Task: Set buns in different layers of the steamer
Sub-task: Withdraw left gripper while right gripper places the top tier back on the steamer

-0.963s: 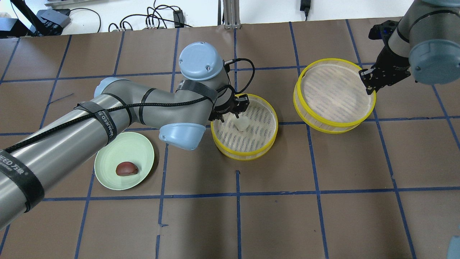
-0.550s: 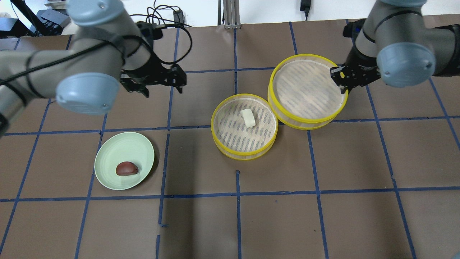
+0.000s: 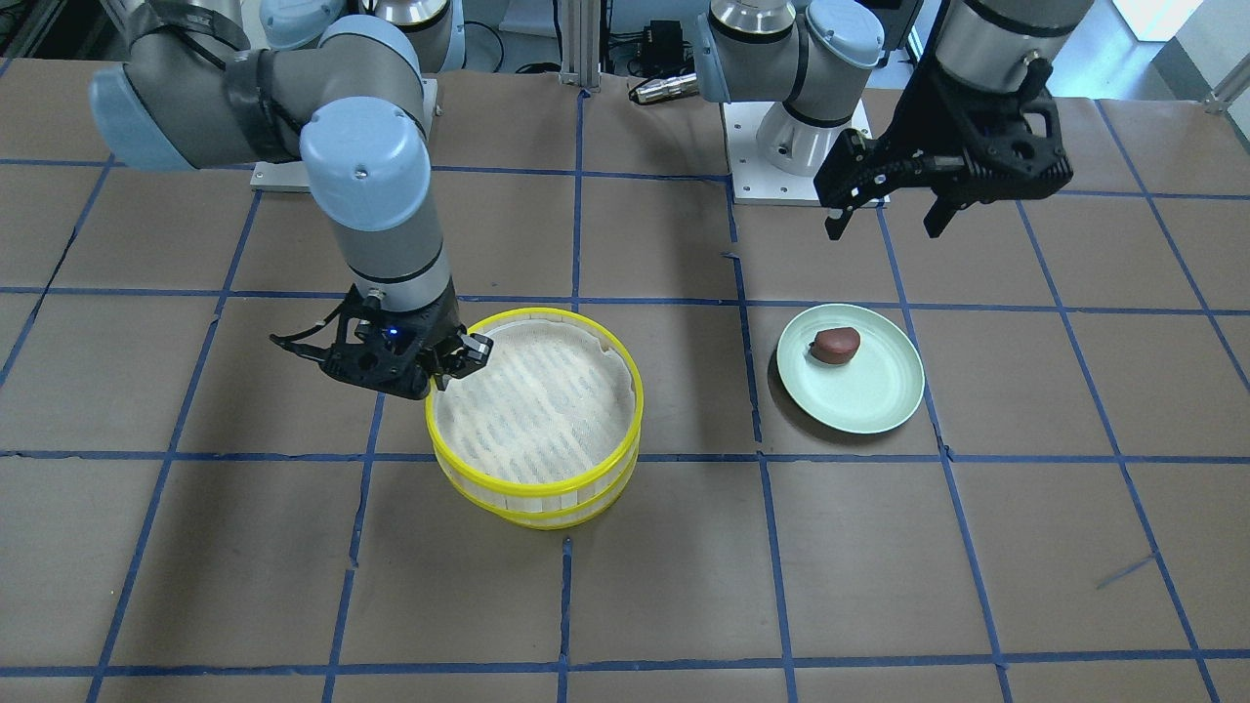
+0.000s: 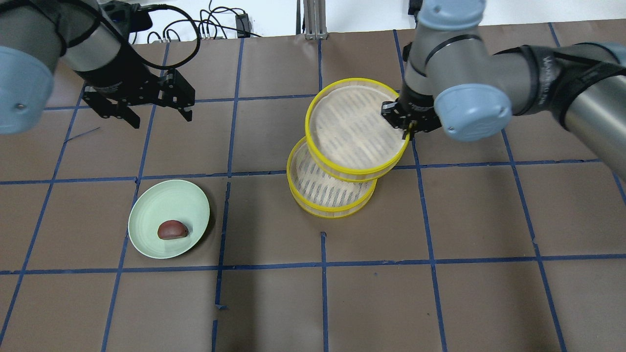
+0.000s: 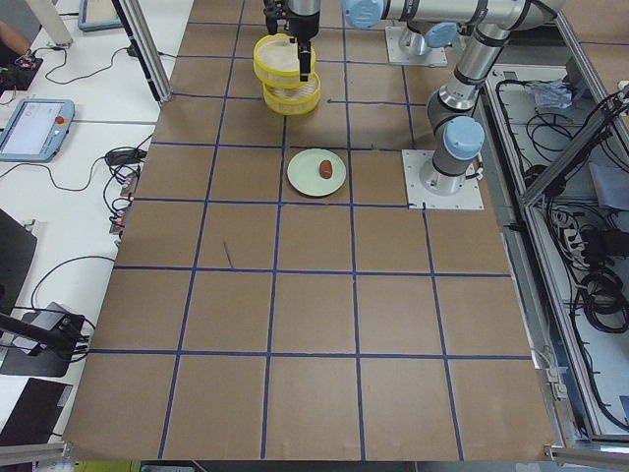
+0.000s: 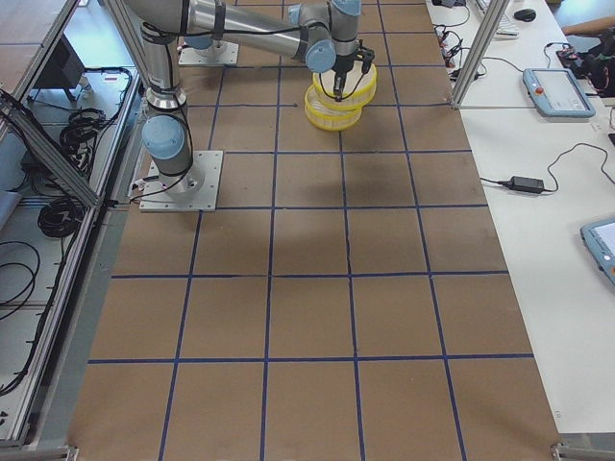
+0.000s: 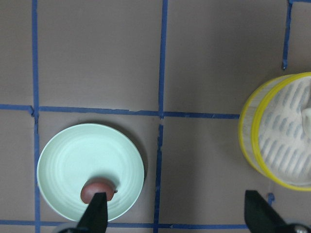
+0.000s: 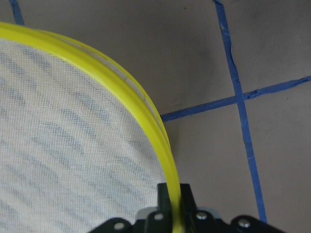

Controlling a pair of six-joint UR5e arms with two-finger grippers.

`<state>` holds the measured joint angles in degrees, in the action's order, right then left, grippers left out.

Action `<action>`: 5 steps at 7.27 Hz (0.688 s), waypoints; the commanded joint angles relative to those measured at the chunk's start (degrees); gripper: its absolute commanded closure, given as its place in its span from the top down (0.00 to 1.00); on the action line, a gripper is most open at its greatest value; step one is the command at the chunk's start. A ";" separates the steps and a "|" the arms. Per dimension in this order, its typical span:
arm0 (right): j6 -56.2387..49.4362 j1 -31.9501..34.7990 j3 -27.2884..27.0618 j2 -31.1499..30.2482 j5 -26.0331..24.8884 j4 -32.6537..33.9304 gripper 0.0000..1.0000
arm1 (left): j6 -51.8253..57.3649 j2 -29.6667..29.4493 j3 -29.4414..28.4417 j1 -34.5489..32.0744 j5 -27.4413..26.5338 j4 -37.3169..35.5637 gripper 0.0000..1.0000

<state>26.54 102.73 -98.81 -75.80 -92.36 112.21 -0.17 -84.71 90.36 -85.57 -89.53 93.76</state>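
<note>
My right gripper (image 4: 408,124) is shut on the rim of the upper steamer layer (image 4: 354,127) and holds it over the lower steamer layer (image 4: 332,195). I cannot tell whether the two layers touch. In the front view the gripper (image 3: 449,366) pinches the upper layer (image 3: 537,400), which covers the lower layer (image 3: 557,508). The white bun is under the upper layer, partly visible in the left wrist view. The dark reddish-brown bun (image 4: 172,230) lies on the pale green plate (image 4: 146,215). My left gripper (image 4: 161,118) is open and empty, raised behind the plate. Its wrist view shows the bun (image 7: 98,190) below.
Brown table paper with blue tape grid lines. Cables and a metal post (image 4: 313,19) lie along the far table edge. The arm bases (image 3: 791,146) stand at the robot's side.
My left gripper let go of the white bun in the lower layer, then rose and pulled back to the left. My right gripper carried the upper layer leftward over the lower one.
</note>
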 commanded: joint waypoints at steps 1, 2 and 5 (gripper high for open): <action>-0.25 1.07 -0.94 1.44 -2.47 -0.24 0.08 | 0.69 2.53 0.86 0.05 -0.48 1.95 1.00; -1.21 1.07 -1.29 1.45 -3.26 -0.15 0.08 | 0.78 2.79 2.26 -0.04 -0.21 1.96 1.00; -0.87 1.07 -1.47 1.62 -2.48 0.03 0.10 | 2.71 3.06 4.47 0.13 -0.74 1.43 1.00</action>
<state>25.64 103.80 -100.20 -74.25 -94.94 112.17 1.47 -81.71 93.93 -85.51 -90.23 95.61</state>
